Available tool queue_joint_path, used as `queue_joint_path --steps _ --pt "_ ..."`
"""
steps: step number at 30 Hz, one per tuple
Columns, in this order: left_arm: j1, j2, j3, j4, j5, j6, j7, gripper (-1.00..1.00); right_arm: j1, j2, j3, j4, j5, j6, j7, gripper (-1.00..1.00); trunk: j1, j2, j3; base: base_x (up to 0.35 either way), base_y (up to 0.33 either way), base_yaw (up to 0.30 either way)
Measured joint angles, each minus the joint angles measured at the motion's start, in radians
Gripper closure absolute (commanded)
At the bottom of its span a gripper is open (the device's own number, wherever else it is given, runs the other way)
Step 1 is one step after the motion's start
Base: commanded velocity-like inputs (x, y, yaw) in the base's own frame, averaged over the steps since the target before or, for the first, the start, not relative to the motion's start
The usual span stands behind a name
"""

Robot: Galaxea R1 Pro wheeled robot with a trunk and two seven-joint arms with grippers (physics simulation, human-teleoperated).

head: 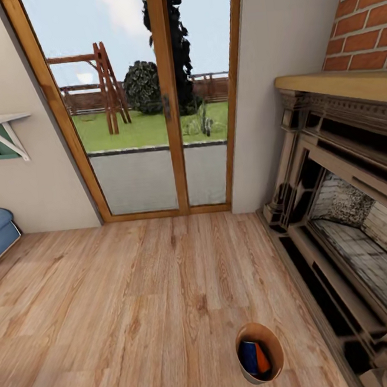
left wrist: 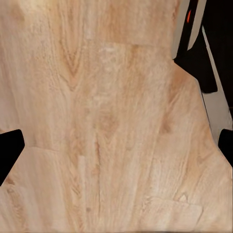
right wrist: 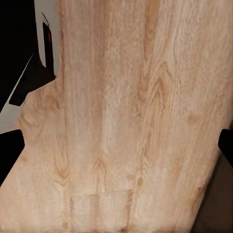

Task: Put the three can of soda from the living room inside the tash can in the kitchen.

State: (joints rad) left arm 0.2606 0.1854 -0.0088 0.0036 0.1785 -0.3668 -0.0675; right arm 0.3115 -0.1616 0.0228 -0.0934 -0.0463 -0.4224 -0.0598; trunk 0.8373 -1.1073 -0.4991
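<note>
**Cans in the bin, bin not in the kitchen yet**

Looking at the head view, the tash can [head: 260, 353] sits on the living room floor [head: 138, 293] near the fireplace [head: 343, 214], upright, mouth facing up toward the camera. A dark blue can [head: 250, 356] and an orange can [head: 263, 359] lie inside; a third I can't make out. Both pincers are open and empty. Kitchen trip seems left.
</note>
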Motion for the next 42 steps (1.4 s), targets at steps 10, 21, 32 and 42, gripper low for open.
queue_joint_path --steps 10,21,32,42 --pt "-0.009 -0.015 -0.028 -0.001 0.002 0.000 0.001 -1.00 0.001 -0.004 -0.003 0.070 -0.001 0.002 0.001 -1.00 -0.038 0.070 0.031 0.000 0.000 0.000" --pt "-0.010 -0.020 -0.030 0.000 0.001 0.002 0.002 -1.00 0.001 -0.004 -0.004 0.062 -0.001 0.000 0.000 -1.00 -0.080 0.147 0.066 0.000 0.000 0.000" --pt "-0.009 -0.012 -0.031 0.004 0.000 0.005 -0.001 -1.00 0.000 -0.003 -0.009 0.032 -0.003 -0.001 -0.001 -1.00 -0.123 0.224 0.100 0.000 0.000 0.000" --pt "-0.009 -0.018 -0.031 0.005 -0.001 0.011 -0.007 -1.00 0.000 -0.001 -0.081 0.023 -0.003 -0.001 -0.002 -1.00 -0.161 0.294 0.132 0.000 0.000 0.000"
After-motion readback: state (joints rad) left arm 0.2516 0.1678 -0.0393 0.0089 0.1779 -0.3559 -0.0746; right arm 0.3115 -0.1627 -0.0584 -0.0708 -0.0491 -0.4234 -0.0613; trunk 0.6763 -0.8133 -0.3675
